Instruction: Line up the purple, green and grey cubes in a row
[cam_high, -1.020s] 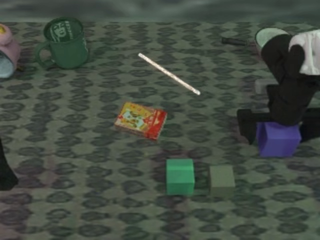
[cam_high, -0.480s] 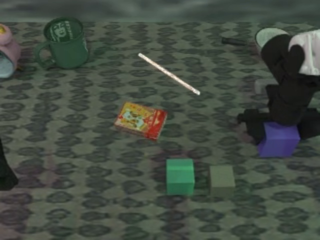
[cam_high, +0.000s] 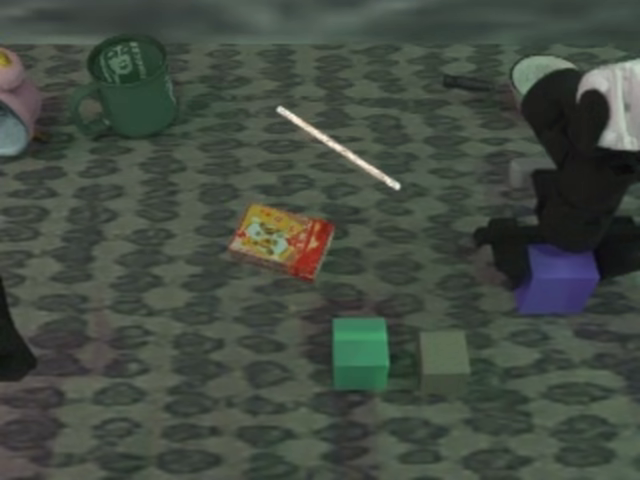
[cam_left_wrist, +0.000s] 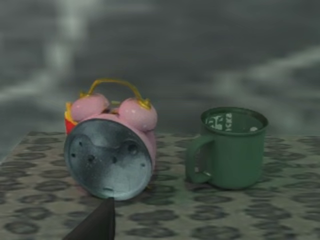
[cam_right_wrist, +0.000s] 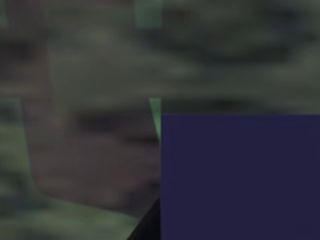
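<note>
purple cube (cam_high: 556, 280) at the table's right, right gripper (cam_high: 560, 252) clamped across it; green cube (cam_high: 360, 352) and grey cube (cam_high: 444, 361) sit just apart, low centre.
lift clear, set purple beside grey, faces square. green mug (cam_high: 132, 84) looks empty. left arm parked, fingertip just in view.

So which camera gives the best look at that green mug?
The left wrist view: the green mug stands upright and large there, handle facing the pink alarm clock. The top view shows it small, from above, at the table's far left. The right wrist view misses it.
</note>
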